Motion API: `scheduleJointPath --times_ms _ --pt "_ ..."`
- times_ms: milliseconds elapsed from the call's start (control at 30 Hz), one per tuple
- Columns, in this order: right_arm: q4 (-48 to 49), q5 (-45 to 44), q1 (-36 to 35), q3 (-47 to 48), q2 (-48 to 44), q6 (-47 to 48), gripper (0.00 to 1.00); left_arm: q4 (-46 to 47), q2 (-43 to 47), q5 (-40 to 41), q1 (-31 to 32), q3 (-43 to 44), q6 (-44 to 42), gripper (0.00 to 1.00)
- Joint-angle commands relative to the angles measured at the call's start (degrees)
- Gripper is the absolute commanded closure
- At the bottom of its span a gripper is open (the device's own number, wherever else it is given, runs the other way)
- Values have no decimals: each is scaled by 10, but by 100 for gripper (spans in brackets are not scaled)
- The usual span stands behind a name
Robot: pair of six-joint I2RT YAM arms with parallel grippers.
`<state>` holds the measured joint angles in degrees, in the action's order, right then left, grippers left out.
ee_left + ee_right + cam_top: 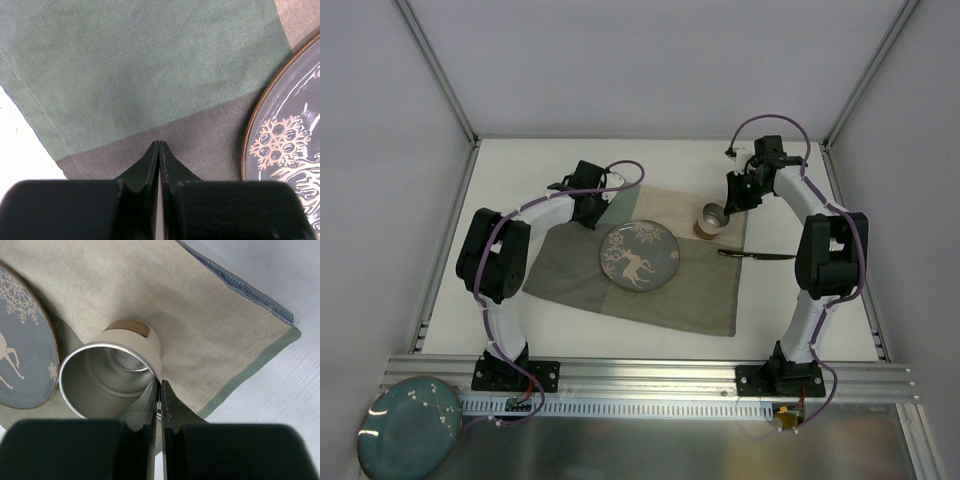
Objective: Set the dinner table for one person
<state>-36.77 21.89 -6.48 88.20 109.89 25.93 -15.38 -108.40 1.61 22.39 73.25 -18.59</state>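
The white dinner table (800, 320) carries a green-and-beige cloth mat (570, 270). A grey-blue plate with a gold deer (639, 255) lies on the middle of the mat. A beige metal-lined cup (713, 221) stands upright at the mat's far right corner. My right gripper (730, 200) is shut on the cup's rim (158, 385), one finger inside the cup (105, 380) and one outside. My left gripper (588, 212) is shut and empty just over the mat's far left part (159, 142), left of the plate (295, 150). A dark knife (755, 256) lies to the right of the plate.
A teal plate (408, 425) sits off the table at the near left, beyond the aluminium rail. Bare white tabletop shows left of the mat (20, 145) and right of it (280, 400). Frame posts stand at the far corners.
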Motion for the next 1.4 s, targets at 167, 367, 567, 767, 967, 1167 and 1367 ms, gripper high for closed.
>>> scheduleJointPath --times_ms 167,367,567,767,967,1167,1367 --pt "-5 4 -9 33 16 -5 100 1 4 -7 -6 3 5 100" --pt "-14 7 -27 56 22 -11 100 2 5 -6 -6 -1 3 100" --pt "-24 1 -52 84 34 -14 100 6 8 -4 -6 -6 0 100" --pt "-25 -2 -64 90 50 -18 95 11 11 -3 -6 -18 -3 100" --pt "-22 -20 -65 84 40 -11 62 15 11 -2 -6 -18 -6 100" --pt "-23 -22 -45 93 7 -7 49 14 10 -1 -7 -9 -6 100" --pt "-31 -6 -1 95 -16 -8 50 14 14 4 -7 -2 -10 100"
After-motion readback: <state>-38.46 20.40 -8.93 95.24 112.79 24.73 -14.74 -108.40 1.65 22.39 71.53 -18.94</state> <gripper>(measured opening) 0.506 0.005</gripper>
